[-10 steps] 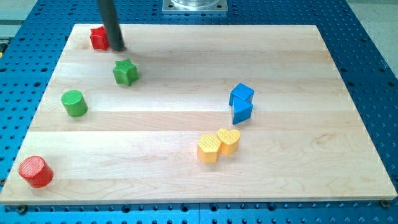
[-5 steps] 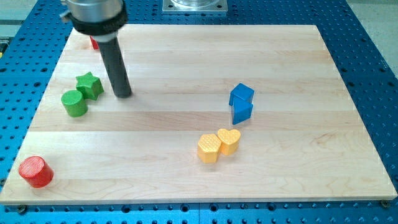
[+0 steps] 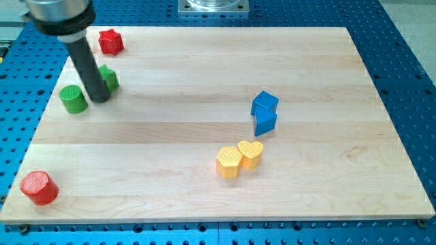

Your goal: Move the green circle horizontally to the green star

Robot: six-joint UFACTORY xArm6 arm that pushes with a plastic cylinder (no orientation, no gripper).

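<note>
**A:** What are you seeing along the left edge?

**B:** A red cylinder is sitting at the near left corner, well apart from everything. Farther back, the green circle is resting just left of my tip.

**A:** And the claw?

**B:** You have none; the bare rod is gripping nothing. It is standing between the circle and the green star, partly hiding the star, which is sitting farther back than the circle.

**A:** Anything else?

**B:** A red star is lying at the far left. To the right, two yellow blocks are touching, and two blue blocks are sitting just behind them.
</note>
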